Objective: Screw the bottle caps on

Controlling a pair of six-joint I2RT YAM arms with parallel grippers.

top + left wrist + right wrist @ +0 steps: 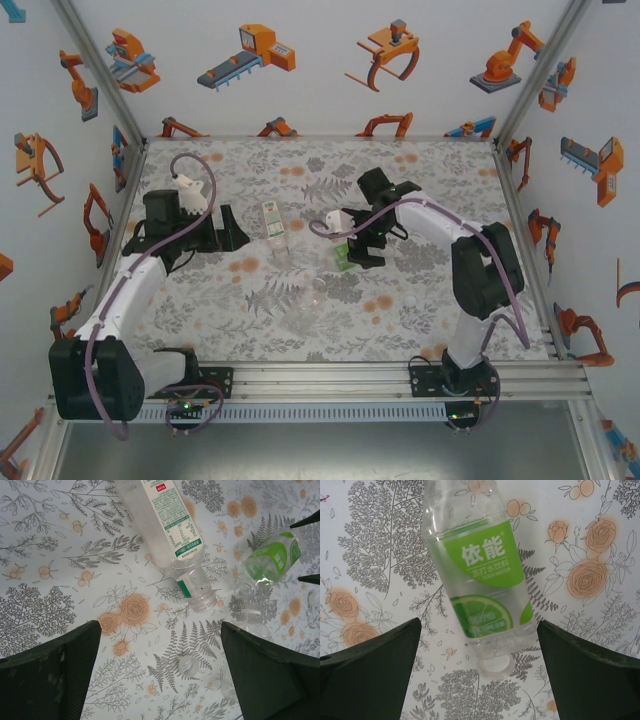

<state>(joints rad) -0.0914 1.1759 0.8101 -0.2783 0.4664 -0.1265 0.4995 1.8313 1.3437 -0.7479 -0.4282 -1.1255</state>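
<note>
Three bottles mid-table: white-and-green-labelled bottle (172, 525) lying uncapped, green-labelled bottle (482, 575) lying to its right, plain bottle (248, 616) nearer. Two loose caps made out: clear cap (189, 665) on the cloth, white cap (408, 299) near right. Left gripper (161, 625) gapes wide, holds nothing. Right gripper (358, 252) spreads wide astride the green-labelled bottle, grips nothing. Underneath, tablecloth (200, 320) printed with grey ferns and orange roses; around, white walls (300, 90) with orange robot drawings, aluminium frame (400, 372).

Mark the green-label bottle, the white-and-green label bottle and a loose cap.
green-label bottle (485, 575), right wrist view, on its green label.
white-and-green label bottle (172, 520), left wrist view, on its printed label.
loose cap (189, 665), left wrist view, on its round top.
</note>
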